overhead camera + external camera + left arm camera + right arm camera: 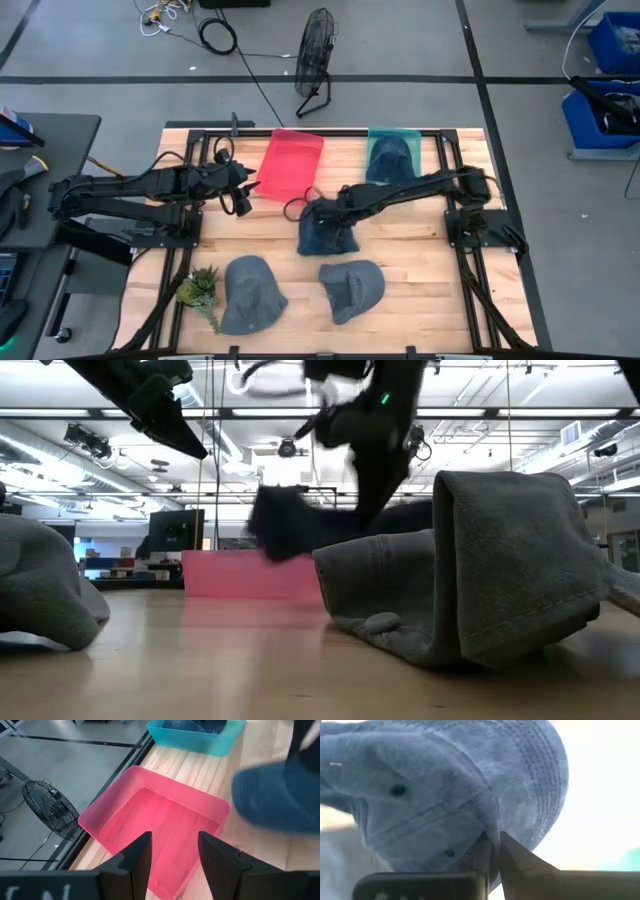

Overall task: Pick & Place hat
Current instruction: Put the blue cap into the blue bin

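Note:
A dark blue hat (pixel 325 235) hangs from my right gripper (pixel 322 207) over the middle of the table; my right gripper is shut on it (pixel 492 837). In the low view the blue hat (pixel 285 520) is clear of the wood. My left gripper (pixel 245 198) is open and hovers beside the pink bin (pixel 290 165), its fingers (pixel 140 852) over the bin's near part (pixel 160 815). A teal bin (pixel 393 152) at the far edge holds another dark hat. Two grey hats (pixel 250 292) (pixel 352 290) lie on the near part of the table. My right gripper pinches a fold of the blue hat's crown cloth (pixel 485 827) between its two fingers, near a stitched seam. The fingers come at it slanting from the table's right. The hat hangs below the gripper, lifted clear of the table.
A small potted plant (pixel 200 290) stands at the near left corner, beside the left grey hat. In the low view one grey hat (pixel 480 580) lies close in front and the other (pixel 40 595) at the left. A black frame (pixel 455 215) borders the table. A fan (pixel 315 55) stands on the floor beyond.

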